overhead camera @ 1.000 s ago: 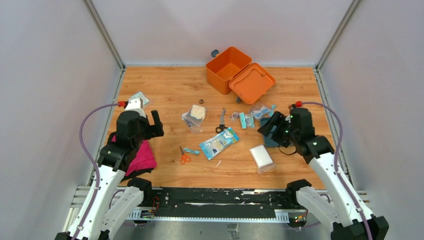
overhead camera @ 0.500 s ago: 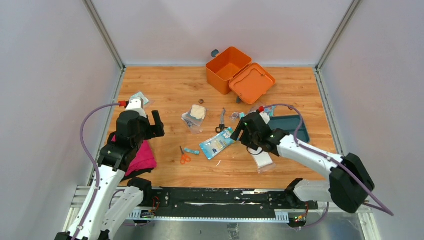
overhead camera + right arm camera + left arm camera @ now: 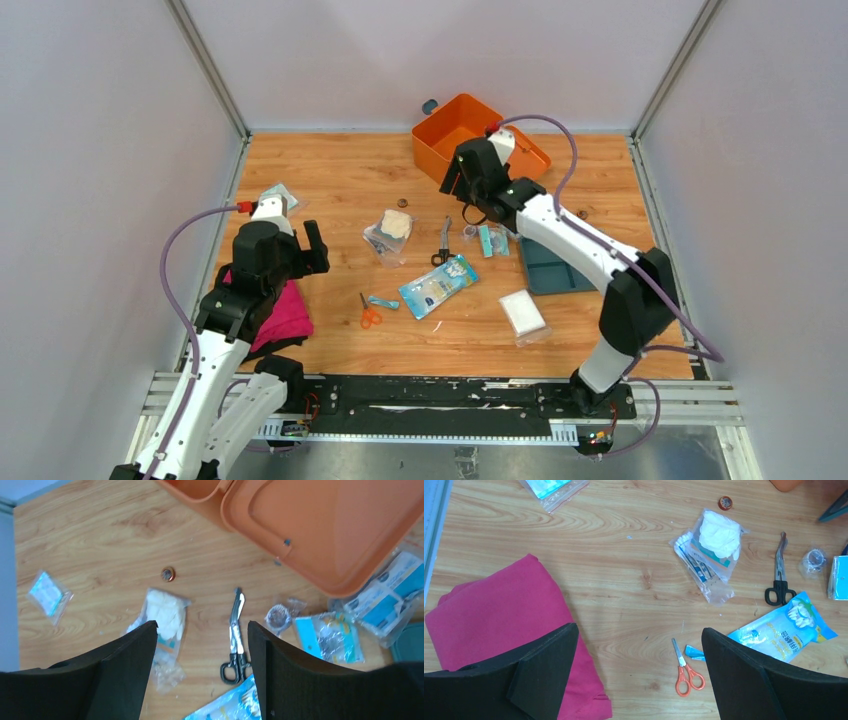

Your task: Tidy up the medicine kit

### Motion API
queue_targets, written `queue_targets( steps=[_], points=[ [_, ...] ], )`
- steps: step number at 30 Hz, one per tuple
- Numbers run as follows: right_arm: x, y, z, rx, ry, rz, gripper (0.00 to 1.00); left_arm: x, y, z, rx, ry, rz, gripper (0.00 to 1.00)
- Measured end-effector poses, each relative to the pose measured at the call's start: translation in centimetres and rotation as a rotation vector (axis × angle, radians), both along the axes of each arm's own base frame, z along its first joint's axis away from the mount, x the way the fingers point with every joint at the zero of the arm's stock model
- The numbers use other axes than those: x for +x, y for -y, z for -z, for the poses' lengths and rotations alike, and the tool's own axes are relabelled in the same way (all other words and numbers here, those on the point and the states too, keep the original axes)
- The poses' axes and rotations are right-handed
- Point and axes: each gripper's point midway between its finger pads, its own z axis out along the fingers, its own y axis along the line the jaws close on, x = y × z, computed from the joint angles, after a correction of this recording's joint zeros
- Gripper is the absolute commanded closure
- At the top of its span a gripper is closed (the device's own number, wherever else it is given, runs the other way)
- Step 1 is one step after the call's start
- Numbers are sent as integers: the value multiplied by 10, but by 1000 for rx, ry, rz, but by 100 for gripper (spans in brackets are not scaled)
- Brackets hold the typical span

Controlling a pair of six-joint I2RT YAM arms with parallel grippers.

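The medicine kit (image 3: 448, 132) stands open at the back of the table, an orange box whose lid (image 3: 330, 525) lies flat to its right. My right gripper (image 3: 449, 181) hovers open and empty beside the kit's front left corner. In the right wrist view the right gripper (image 3: 202, 630) frames black scissors (image 3: 235, 635) on the wood below. My left gripper (image 3: 306, 250) hangs open and empty at the left. Its wrist view shows the left gripper (image 3: 639, 635) above bare wood between a pink cloth (image 3: 499, 630) and orange scissors (image 3: 688, 672).
Loose supplies lie mid-table: a glove bag (image 3: 390, 232), a blue packet (image 3: 438, 285), black scissors (image 3: 442, 243), a tape roll (image 3: 277, 616), a brown cap (image 3: 403, 204), a white pad (image 3: 523, 312). A teal divided tray (image 3: 550, 265) sits right of centre. A small bag (image 3: 278, 195) lies at left.
My right arm has swung from the right side across the table to the back, now beside the kit, uncovering the teal tray. The left arm has not moved.
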Motion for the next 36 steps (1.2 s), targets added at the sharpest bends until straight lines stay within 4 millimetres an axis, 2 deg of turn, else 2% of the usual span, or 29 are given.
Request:
queue_targets(
  steps=[5, 9, 14, 24, 30, 36],
  points=[
    [53, 11, 14, -89, -13, 51, 31, 1, 1, 0, -1, -2, 3, 0],
    [93, 12, 19, -140, 4, 67, 32, 1, 1, 1, -1, -4, 4, 0],
    [129, 12, 22, -183, 22, 79, 36, 1, 1, 2, -1, -10, 5, 0],
    [173, 29, 38, -241, 9, 128, 38, 2, 2, 4, -1, -18, 9, 0],
    [181, 33, 48, -263, -14, 132, 39, 2, 3, 5, -1, -21, 11, 0],
    [184, 32, 58, -280, -37, 113, 44, 3, 3, 6, -1, -26, 12, 0]
  ],
)
